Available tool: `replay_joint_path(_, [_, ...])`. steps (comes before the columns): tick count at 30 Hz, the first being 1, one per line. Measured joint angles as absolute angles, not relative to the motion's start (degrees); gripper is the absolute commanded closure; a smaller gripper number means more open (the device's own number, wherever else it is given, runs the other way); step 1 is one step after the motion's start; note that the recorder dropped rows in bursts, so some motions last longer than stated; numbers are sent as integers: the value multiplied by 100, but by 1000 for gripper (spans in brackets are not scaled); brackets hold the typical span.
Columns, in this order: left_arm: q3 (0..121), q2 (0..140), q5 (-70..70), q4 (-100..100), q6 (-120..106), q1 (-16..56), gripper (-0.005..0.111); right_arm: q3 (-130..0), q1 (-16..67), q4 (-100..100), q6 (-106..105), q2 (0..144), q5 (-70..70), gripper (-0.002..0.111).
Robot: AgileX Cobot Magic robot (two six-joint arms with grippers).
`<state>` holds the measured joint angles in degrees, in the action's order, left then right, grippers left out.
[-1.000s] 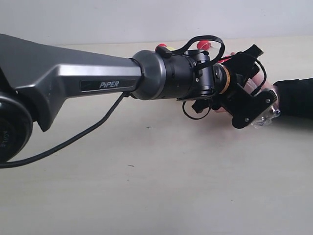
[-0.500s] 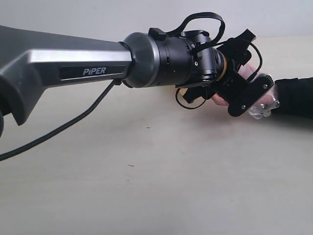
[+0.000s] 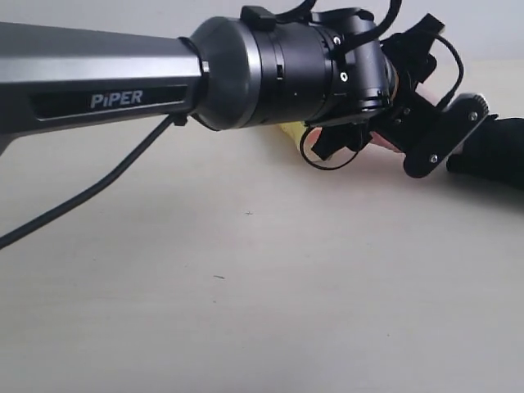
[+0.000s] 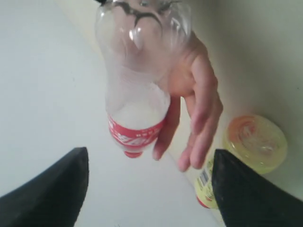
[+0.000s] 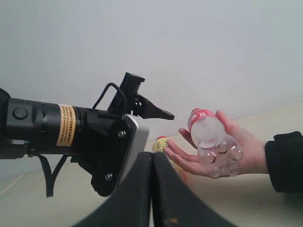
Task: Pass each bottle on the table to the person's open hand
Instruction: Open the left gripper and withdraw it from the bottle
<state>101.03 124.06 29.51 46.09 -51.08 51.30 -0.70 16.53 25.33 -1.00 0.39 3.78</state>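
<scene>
The clear bottle with red cap and red label (image 4: 137,94) (image 5: 210,137) lies in the person's open hand (image 4: 199,104) (image 5: 241,151), above the table (image 3: 246,286). My left gripper (image 4: 150,156) (image 3: 442,90) is open, pulled back from the bottle, with nothing between its fingers. The yellow bottle with red cap (image 4: 255,142) (image 5: 162,143) lies on the table behind the hand, and a sliver of this yellow bottle (image 3: 288,131) shows under the arm. My right gripper (image 5: 152,163) is shut and empty, low and some way from the hand. The white and fruit-label bottles are hidden.
My left arm (image 3: 164,82) spans the upper exterior view and covers the back of the table. The person's dark sleeve (image 3: 495,151) reaches in from the right edge. A pale wall (image 5: 142,38) stands behind.
My left arm has risen, and its gripper has drawn away from the clear bottle, which stays in the person's hand. The red caps behind are now covered by the arm.
</scene>
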Motion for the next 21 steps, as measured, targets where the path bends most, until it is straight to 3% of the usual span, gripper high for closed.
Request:
replay_joint_path(14, [10103,12196,5328,4609,-2258,5107,37,-70,1653,2533,-100,39,378,108])
replay_joint_path(17, [10103,12182,5982,4674,-1837,5107,51,-70,1653,2533,-100,39,378,108])
replay_joint_path(21, [10103,12092,6188,4663,-912,5047,97,-70,1653,2533,-100,39,378,108])
